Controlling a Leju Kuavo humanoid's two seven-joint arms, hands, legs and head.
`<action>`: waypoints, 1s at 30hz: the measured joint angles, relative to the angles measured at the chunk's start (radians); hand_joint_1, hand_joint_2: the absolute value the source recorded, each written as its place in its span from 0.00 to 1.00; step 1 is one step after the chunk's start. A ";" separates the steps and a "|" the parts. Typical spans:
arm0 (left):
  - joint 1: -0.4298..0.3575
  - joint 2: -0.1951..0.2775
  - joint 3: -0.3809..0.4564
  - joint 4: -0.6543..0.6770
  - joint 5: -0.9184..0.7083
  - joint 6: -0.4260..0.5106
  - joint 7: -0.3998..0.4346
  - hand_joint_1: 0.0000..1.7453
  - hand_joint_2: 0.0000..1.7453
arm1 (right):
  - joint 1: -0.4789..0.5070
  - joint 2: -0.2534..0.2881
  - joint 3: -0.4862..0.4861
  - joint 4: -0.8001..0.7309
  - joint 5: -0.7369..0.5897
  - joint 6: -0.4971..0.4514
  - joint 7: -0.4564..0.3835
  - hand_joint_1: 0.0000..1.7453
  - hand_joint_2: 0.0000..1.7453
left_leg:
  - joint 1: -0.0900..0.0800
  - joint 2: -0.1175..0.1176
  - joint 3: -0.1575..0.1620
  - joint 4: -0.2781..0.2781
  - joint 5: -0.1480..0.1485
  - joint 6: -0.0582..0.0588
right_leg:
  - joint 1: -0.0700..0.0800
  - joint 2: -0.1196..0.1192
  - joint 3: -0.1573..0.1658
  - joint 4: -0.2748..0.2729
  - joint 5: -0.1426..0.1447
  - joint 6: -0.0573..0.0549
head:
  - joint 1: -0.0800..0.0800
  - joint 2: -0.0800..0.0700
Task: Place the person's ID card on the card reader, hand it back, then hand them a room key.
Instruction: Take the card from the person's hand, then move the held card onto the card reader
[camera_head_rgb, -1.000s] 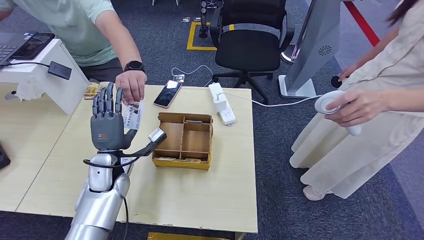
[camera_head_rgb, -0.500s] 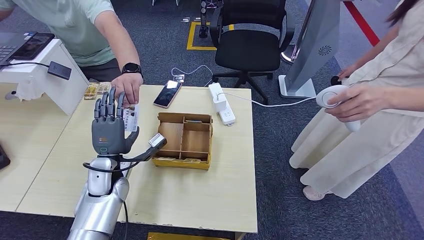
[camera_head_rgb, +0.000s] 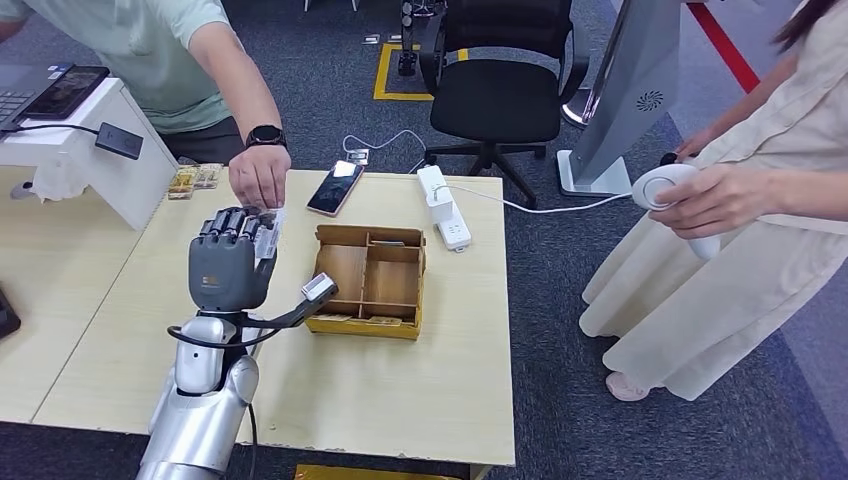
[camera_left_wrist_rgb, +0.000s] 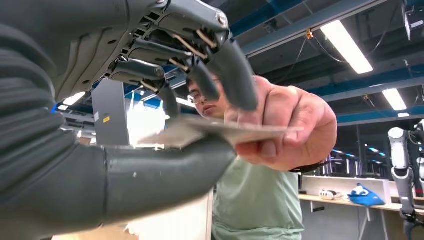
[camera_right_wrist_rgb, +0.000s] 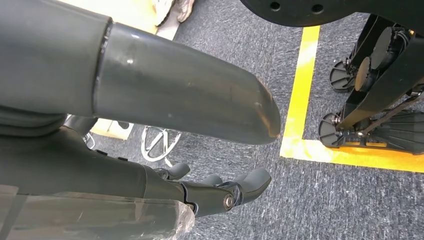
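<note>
A robotics lab or office space: grey carpet floor (camera_head_rgb: 560, 290) marked with yellow tape (camera_head_rgb: 384, 72); a black office chair (camera_head_rgb: 497, 85) at the far side; exposed ceiling beams with strip lights (camera_left_wrist_rgb: 347, 46); another robot arm (camera_left_wrist_rgb: 400, 165) standing far right.

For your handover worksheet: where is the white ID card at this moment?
In the head view, the white ID card is at the table's far left, pinched between the robot's left hand and the person's hand.

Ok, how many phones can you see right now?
2. One phone lies at the table's far edge behind the wooden organizer; another phone rests on the white stand, far left.
</note>
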 joint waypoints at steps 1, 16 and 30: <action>0.000 0.000 0.000 0.000 0.002 0.000 0.000 1.00 1.00 | 0.000 0.000 0.000 0.000 0.000 0.000 0.000 0.00 0.00 | 0.000 0.000 0.000 0.000 0.000 0.000 | 0.000 0.000 0.000 0.000 0.000 0.000 | 0.000 0.000; 0.000 -0.002 0.000 -0.001 0.026 -0.026 -0.002 1.00 1.00 | 0.000 0.000 -0.001 -0.002 0.007 0.002 -0.001 0.00 0.00 | 0.000 0.000 0.000 0.000 0.000 0.000 | 0.000 0.000 0.000 0.000 0.000 0.000 | 0.000 0.000; 0.014 -0.032 0.028 -0.043 0.115 -0.111 -0.020 1.00 1.00 | 0.001 0.000 -0.010 -0.004 0.005 0.002 0.001 0.00 0.00 | 0.000 0.000 0.000 0.000 0.000 0.000 | 0.000 0.000 0.000 0.000 0.000 0.000 | 0.000 0.000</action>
